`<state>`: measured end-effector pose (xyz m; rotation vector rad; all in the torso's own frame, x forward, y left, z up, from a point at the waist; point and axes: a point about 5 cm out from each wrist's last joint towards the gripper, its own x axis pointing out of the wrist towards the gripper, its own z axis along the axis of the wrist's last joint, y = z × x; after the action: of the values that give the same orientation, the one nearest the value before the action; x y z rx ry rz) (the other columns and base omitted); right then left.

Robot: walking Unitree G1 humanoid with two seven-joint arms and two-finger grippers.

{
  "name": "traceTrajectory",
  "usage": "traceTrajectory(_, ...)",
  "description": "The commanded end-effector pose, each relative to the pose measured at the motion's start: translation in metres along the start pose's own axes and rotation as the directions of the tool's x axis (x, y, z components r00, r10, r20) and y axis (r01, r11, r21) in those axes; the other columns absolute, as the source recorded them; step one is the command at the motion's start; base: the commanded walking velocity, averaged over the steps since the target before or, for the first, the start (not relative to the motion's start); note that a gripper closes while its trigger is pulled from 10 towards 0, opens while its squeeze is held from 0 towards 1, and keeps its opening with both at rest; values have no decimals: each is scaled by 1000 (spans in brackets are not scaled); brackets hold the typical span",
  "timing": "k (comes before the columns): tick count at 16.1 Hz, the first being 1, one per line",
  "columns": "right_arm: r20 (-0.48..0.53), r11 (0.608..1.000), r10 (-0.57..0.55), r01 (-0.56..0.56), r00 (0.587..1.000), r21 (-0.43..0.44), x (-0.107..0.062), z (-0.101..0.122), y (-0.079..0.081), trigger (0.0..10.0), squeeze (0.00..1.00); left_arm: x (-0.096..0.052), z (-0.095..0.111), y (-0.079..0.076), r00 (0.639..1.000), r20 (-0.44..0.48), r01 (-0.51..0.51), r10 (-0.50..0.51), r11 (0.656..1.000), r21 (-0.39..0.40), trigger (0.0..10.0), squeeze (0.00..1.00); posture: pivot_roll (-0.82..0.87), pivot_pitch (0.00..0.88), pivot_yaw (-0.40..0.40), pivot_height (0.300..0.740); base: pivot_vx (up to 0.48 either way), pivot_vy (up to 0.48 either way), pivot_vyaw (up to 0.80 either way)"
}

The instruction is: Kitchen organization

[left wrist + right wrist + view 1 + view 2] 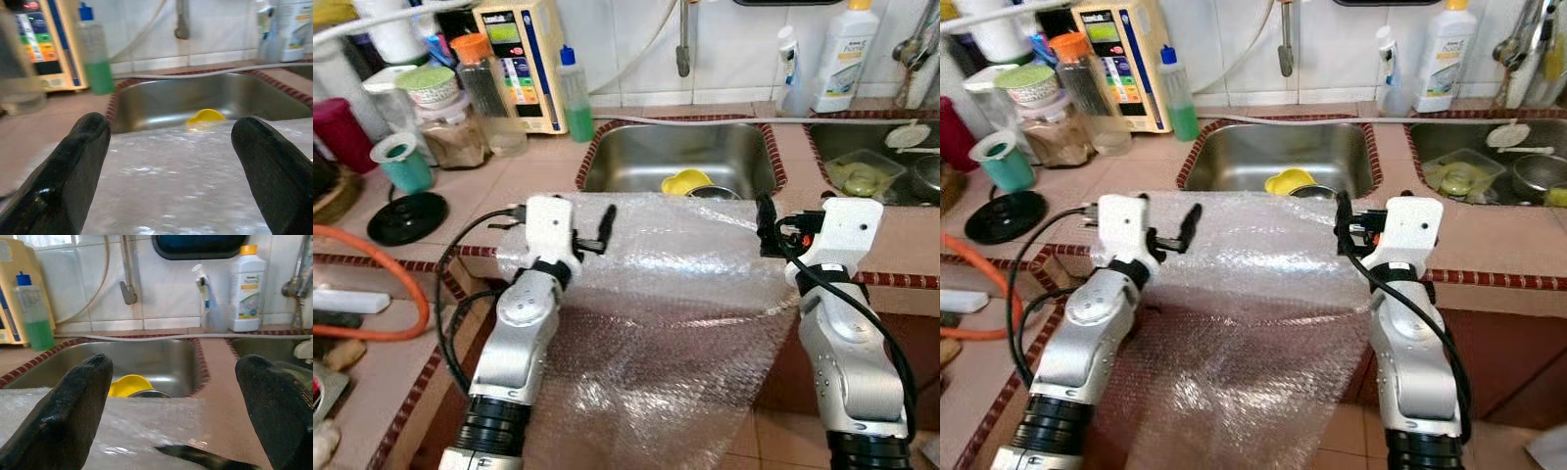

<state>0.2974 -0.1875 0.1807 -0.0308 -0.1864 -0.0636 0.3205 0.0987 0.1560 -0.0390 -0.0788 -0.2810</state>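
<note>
A clear sheet of bubble wrap point(675, 264) lies on the counter in front of the steel sink point(724, 147) and hangs over the counter's front edge toward the floor. My left gripper point(592, 235) hovers open at the sheet's left end; in the left wrist view its fingers point(83, 166) stand wide apart with the wrap point(181, 171) stretching beneath them. My right gripper point(769, 230) is at the sheet's right end, also open, its fingers point(73, 416) spread over the wrap's corner point(146, 426). Inside the sink sits a yellow dish point(685, 181).
A green soap bottle point(574, 98), a beige water unit point(521, 59), jars, a teal cup point(403, 162) and a black disc point(407, 217) crowd the left counter. An orange hose point(372, 284) loops at left. A second sink point(871, 171) with dishes and a white bottle point(842, 54) are at right.
</note>
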Motion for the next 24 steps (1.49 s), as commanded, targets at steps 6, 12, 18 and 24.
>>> traceTrajectory(6,10,1000,18,-18,1000,0,0,3,1,10000,0,1,1,-4,1000,3,9,-9,1000,-11,10000,0,-75,0,100,740,-284,-316,0)
traceTrajectory(12,5,1000,27,-27,1000,-2,-3,3,1,10000,0,-1,-2,-5,1000,0,18,-18,1000,-9,10000,0,-81,0,97,740,-223,-262,0)
traceTrajectory(18,-3,1000,29,-29,1000,0,-7,0,1,10000,0,-2,0,-2,999,11,47,-46,996,-73,10000,0,-84,0,105,740,0,0,0)
traceTrajectory(24,-47,1000,27,-27,999,7,-11,-10,3,10000,0,-7,-19,-4,995,-57,73,-79,993,-95,10000,0,-78,0,108,740,0,0,-521)
